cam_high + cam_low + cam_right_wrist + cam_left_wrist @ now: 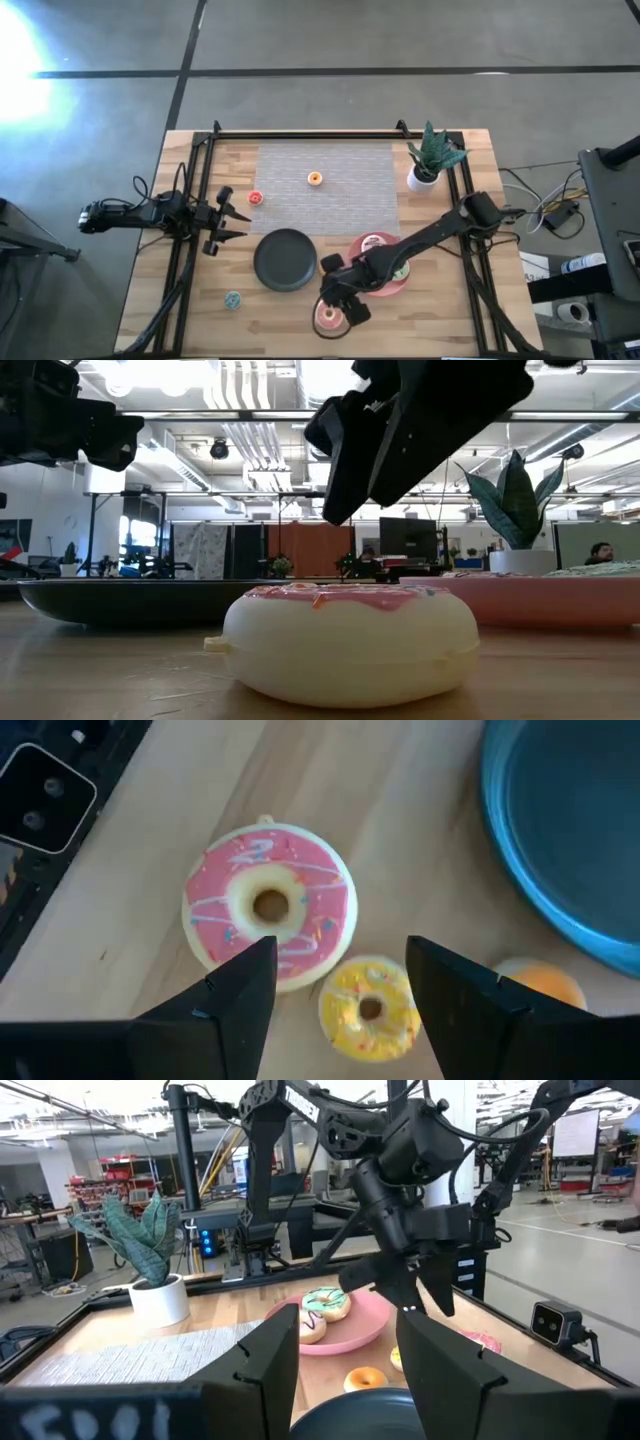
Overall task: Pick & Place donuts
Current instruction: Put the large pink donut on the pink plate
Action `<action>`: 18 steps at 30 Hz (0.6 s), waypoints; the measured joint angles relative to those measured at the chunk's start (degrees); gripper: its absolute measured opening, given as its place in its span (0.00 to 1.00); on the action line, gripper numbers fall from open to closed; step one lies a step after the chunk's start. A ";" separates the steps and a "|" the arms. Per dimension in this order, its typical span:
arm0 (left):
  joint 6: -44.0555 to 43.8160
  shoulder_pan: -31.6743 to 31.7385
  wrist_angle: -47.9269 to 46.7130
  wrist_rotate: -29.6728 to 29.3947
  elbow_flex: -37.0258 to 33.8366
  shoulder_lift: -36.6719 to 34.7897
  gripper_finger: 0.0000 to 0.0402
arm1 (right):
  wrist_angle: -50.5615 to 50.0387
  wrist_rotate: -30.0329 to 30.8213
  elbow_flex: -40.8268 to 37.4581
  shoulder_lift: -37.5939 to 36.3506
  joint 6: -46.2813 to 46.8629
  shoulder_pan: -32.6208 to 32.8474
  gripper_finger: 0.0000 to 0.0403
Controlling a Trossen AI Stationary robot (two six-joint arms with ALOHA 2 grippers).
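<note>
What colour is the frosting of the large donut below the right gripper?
Pink frosting with thin pale stripes and sprinkles; the right wrist view shows it best.

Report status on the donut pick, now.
Right gripper open, hovering over the pink-frosted donut and the small yellow donut. Left gripper open, waiting by the table's left side. Nothing blocking.

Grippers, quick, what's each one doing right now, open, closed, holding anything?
Left gripper: open, empty, at the table's left side.
Right gripper: open, empty, above the pink frosted donut and small yellow donut.
</note>
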 joint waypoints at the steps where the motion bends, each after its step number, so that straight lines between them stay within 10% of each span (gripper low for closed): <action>1: 0.01 0.00 -0.02 -0.01 0.00 0.00 0.36 | 1.54 -0.52 -0.29 0.00 -0.36 0.26 0.53; 18: 0.00 0.00 0.01 0.00 0.00 0.02 0.36 | 11.34 -1.40 -0.88 6.08 0.03 1.77 0.53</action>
